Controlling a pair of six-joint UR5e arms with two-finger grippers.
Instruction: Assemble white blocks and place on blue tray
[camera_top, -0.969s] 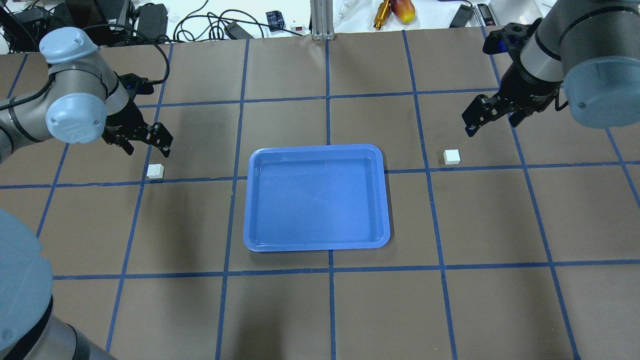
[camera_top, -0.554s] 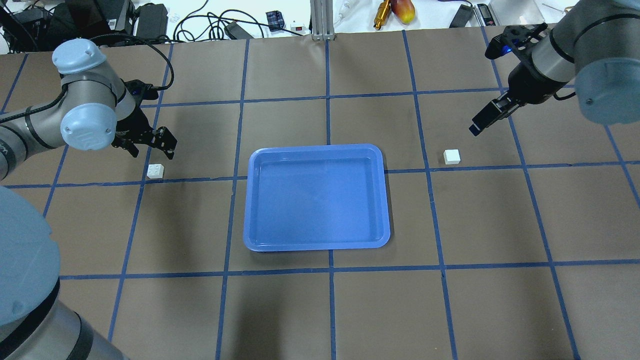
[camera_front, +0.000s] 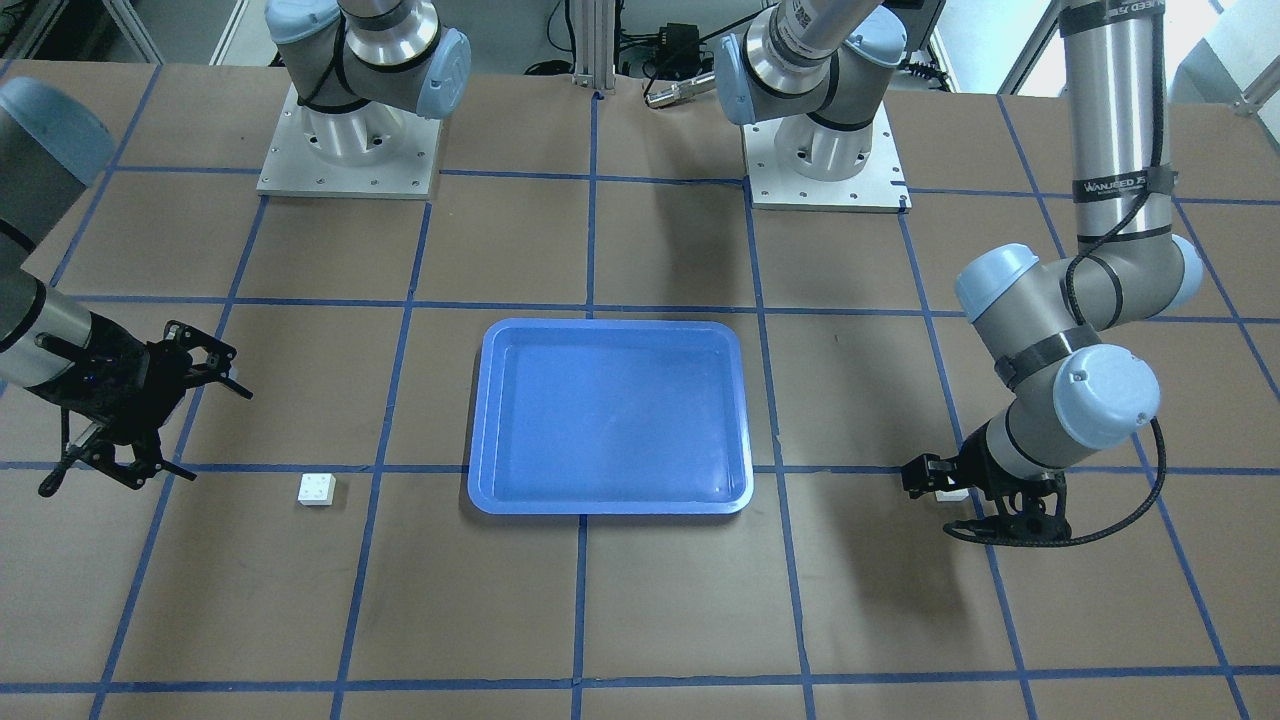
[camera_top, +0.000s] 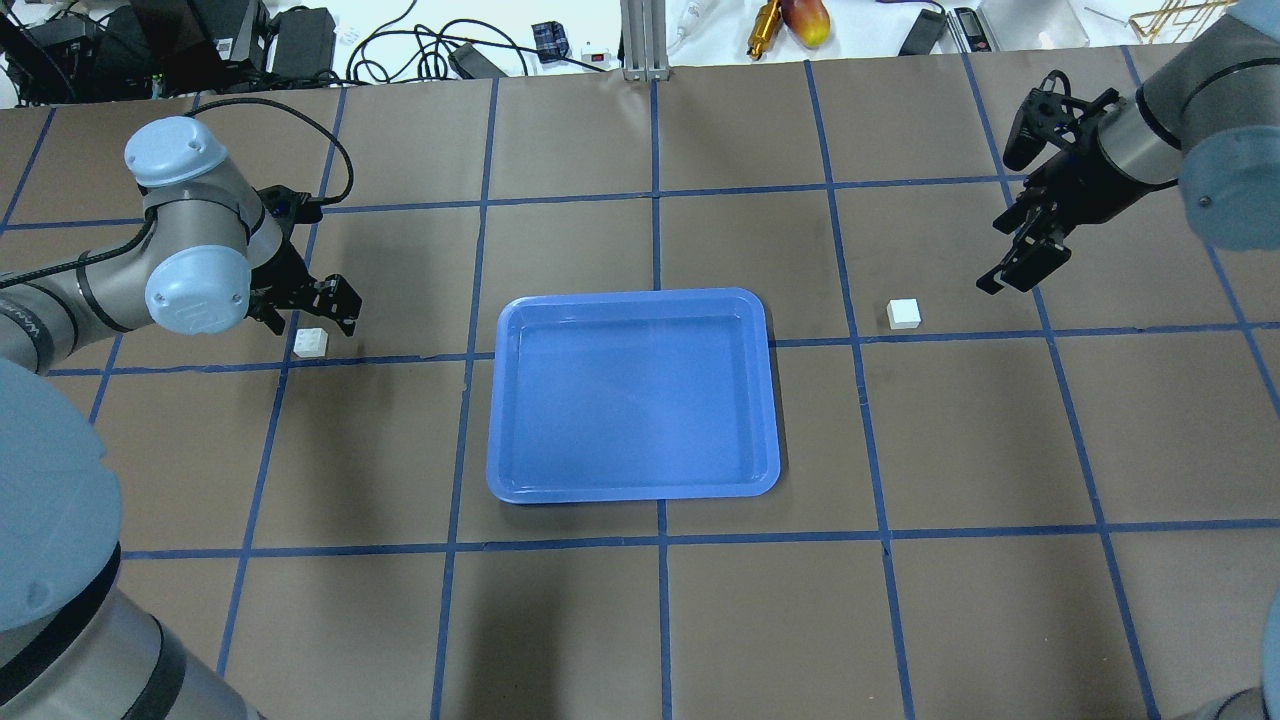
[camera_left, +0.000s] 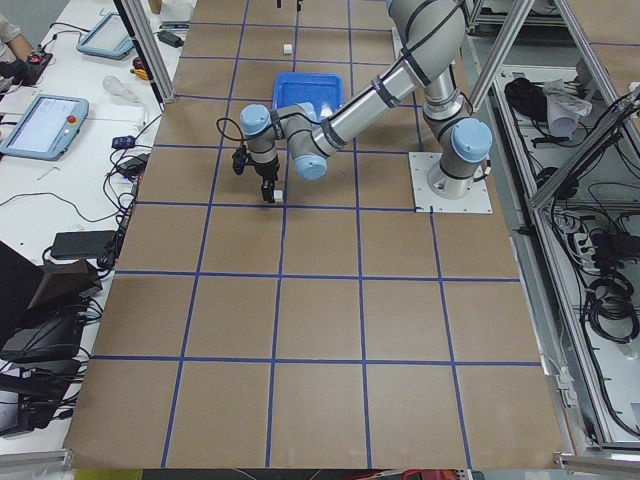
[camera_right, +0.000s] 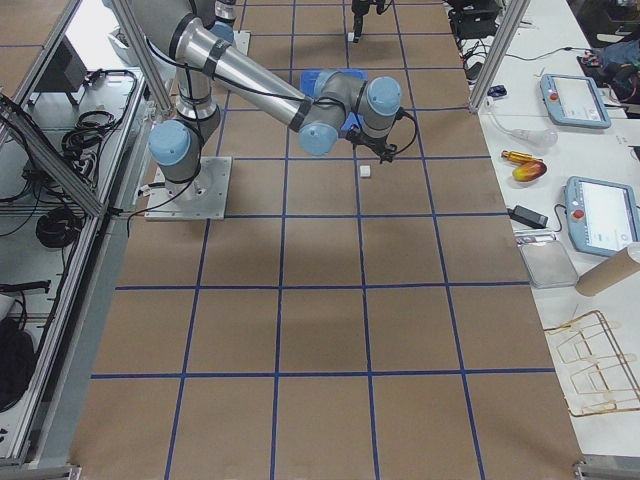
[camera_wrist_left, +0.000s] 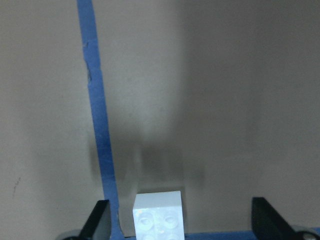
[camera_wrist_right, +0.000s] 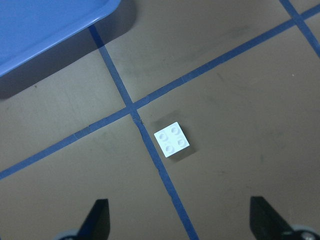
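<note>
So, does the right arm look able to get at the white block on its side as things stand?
Probably yes. The right claw is open and hovers short of the white block, which sits alone on the table, studs up. Nothing lies between them.

Count | white blocks (camera_top: 311, 343) (camera_top: 904, 314): two, lying separate | blue tray (camera_top: 632, 294): one | robot arms (camera_top: 185, 260) (camera_top: 1150, 150): two | square metal base plates (camera_front: 348, 150) (camera_front: 825, 165): two
</note>
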